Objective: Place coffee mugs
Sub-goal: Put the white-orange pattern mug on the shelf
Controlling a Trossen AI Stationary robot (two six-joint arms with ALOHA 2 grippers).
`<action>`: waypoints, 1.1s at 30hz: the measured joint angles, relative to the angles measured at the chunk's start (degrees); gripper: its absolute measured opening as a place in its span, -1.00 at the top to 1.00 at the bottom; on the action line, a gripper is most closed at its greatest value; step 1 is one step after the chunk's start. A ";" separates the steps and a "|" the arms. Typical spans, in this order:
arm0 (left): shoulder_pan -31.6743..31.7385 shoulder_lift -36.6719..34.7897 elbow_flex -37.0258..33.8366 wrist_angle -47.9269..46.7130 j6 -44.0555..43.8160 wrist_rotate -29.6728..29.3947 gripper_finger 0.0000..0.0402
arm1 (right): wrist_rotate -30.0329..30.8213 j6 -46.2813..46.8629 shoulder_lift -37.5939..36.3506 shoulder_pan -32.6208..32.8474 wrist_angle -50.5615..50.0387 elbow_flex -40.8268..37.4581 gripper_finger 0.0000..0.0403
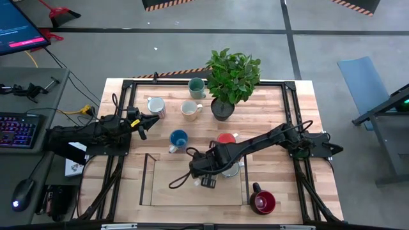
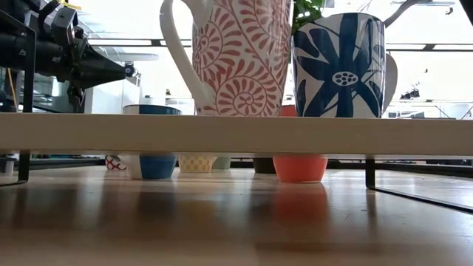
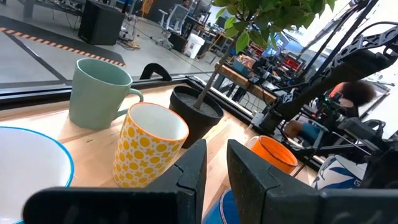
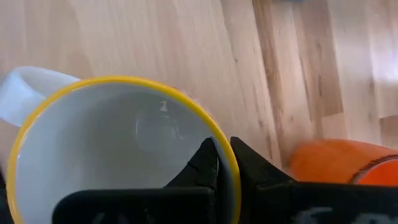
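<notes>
Monitor, upper left of high view: writing on it too small to read. Left hand hovers over the left side of the desk, fingers a crack apart w/ nothing betw. them.

Just right of it in the high view:
- white patterned mug, pattern too small to make out
- yellow-dotted mug
- teal mug, toward the top edge
- blue mug, lower down

The dots show clearly only in the left wrist view. There the white mug is cut off at lower left.

Plant pot sits top centre, its rim partly hidden by leaves.

Centre: right hand is clenched on the rim of the yellow-rimmed mug, one finger inside, one outside. In the high view that mug is mostly hidden under the right arm, just below the orange mug.

Dark red mug stands lower right, apart from the rest.

Low view: red-swirl mug and blue-flower mug sit close to the camera, the red-swirl one's top cut off. A pale bar hides the middles of the mugs behind.
</notes>
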 joint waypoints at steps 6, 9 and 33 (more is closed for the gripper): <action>0.01 0.00 -0.02 0.01 0.00 0.00 0.74 | 0.23 0.16 0.00 -0.03 0.01 0.00 1.00; 0.00 0.00 -0.01 0.02 0.00 0.00 0.74 | 0.25 0.15 0.00 0.02 0.00 0.00 1.00; 0.02 0.00 0.00 0.00 -0.04 0.00 0.74 | 0.91 2.54 0.74 0.02 -0.37 0.00 0.94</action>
